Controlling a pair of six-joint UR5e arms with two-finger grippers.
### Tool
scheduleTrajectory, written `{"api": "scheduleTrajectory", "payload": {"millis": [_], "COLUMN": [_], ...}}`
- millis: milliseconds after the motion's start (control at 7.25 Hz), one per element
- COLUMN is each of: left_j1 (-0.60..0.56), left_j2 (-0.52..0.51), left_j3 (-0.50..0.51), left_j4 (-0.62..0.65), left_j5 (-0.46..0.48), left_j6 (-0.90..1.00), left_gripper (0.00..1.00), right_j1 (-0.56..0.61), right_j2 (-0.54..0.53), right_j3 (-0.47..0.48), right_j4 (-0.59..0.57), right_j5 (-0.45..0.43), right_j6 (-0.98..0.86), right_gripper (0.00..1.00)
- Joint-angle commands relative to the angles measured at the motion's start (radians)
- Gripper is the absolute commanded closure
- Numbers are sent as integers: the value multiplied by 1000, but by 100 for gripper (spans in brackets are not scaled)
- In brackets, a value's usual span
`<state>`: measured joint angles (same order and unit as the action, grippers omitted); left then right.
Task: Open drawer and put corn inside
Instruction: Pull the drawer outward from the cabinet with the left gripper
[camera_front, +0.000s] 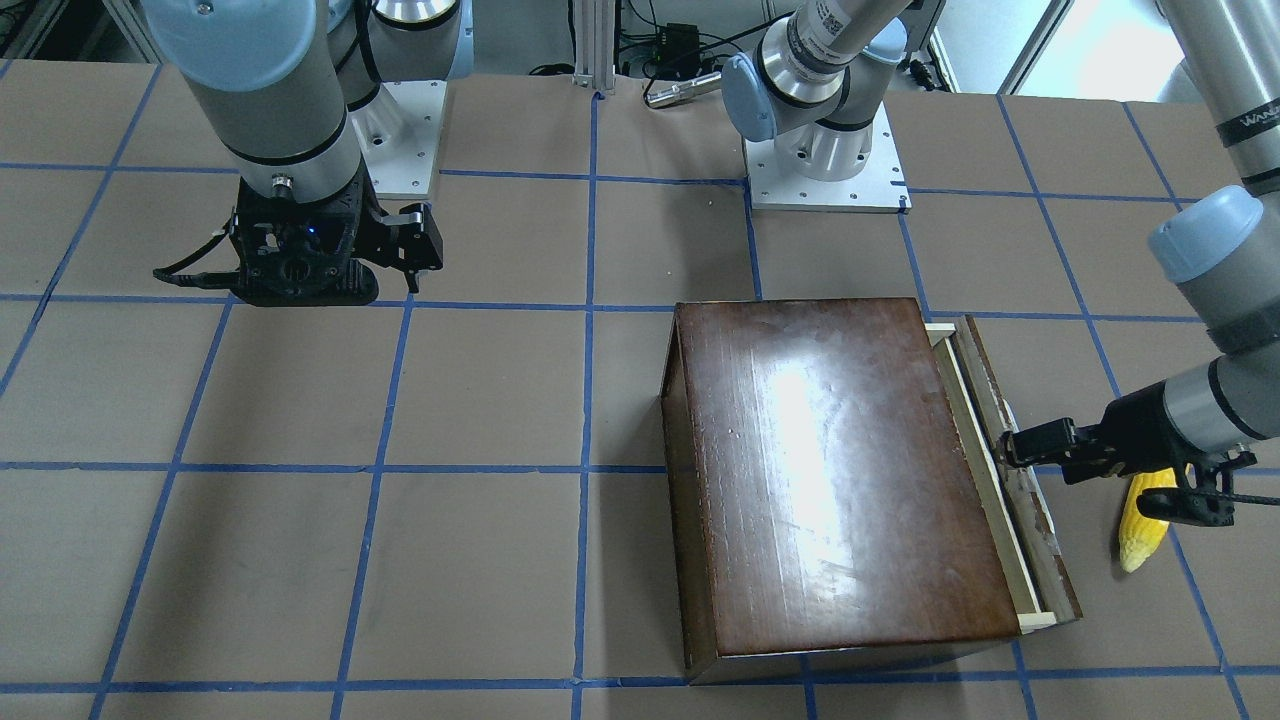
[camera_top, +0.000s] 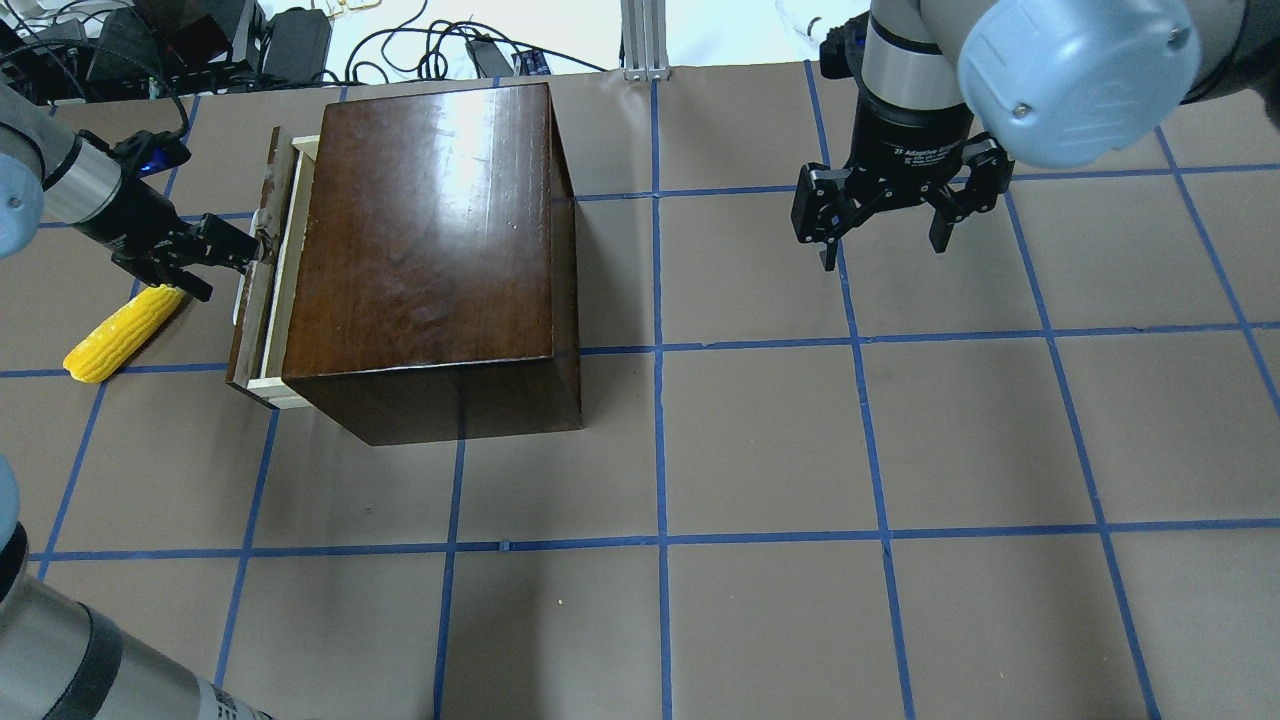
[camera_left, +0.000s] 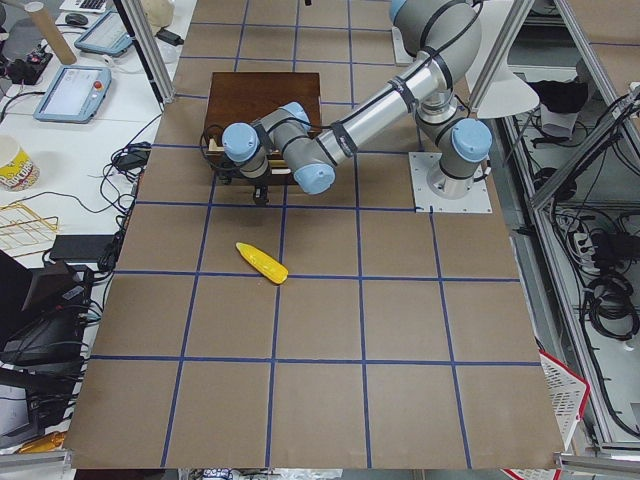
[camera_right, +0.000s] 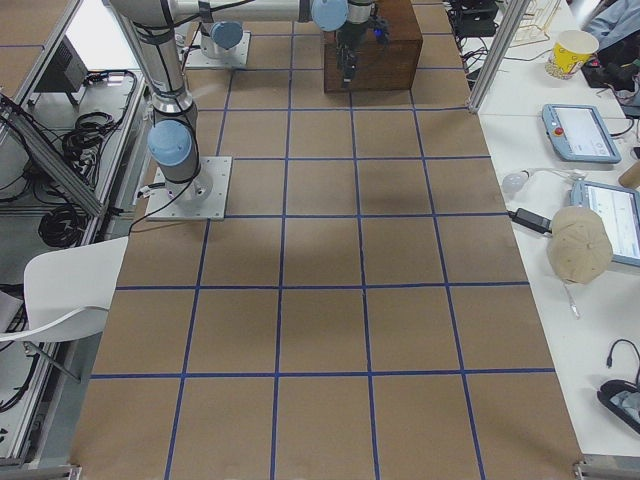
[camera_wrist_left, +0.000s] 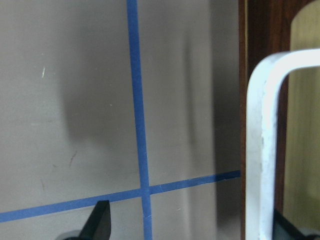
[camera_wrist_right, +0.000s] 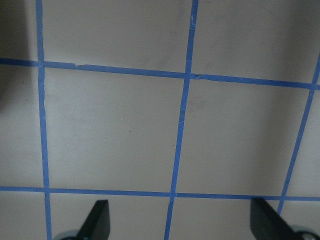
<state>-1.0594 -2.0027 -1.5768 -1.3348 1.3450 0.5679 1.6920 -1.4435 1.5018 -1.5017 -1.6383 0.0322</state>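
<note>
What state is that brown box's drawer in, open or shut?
Slightly open: the drawer has its front panel standing off the cabinet, with a strip of pale wood showing between. The corn lies outside it, on the table.

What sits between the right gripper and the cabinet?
Only bare table and a blue tape line separate the right gripper from the cabinet, seen overhead.

Desk (camera_top: 760, 450): brown cover, blue tape grid (camera_top: 661, 430). Exterior right view: paper cup (camera_right: 571, 52) upper right, pendant (camera_right: 580, 132) below it, beige cap (camera_right: 580, 246) right edge, white chair (camera_right: 62, 288) left.
</note>
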Motion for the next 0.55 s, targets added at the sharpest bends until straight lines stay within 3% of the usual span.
{"api": "scheduleTrajectory", "payload": {"millis": [0,414], "left_j1": [6,15], "left_j2": [-2,-2], "left_j3": [15,20], "left_j4": [2,2], "left_j5": [2,3], "left_j6": [9,36], "left_gripper": [0,0], "right_j1": [0,0], "right_j2": [0,0], "right_j3": [0,0], "right_j4": [0,0], "right_j5": [0,0], "right_j6": [0,0], "right_gripper": [0,0]}}
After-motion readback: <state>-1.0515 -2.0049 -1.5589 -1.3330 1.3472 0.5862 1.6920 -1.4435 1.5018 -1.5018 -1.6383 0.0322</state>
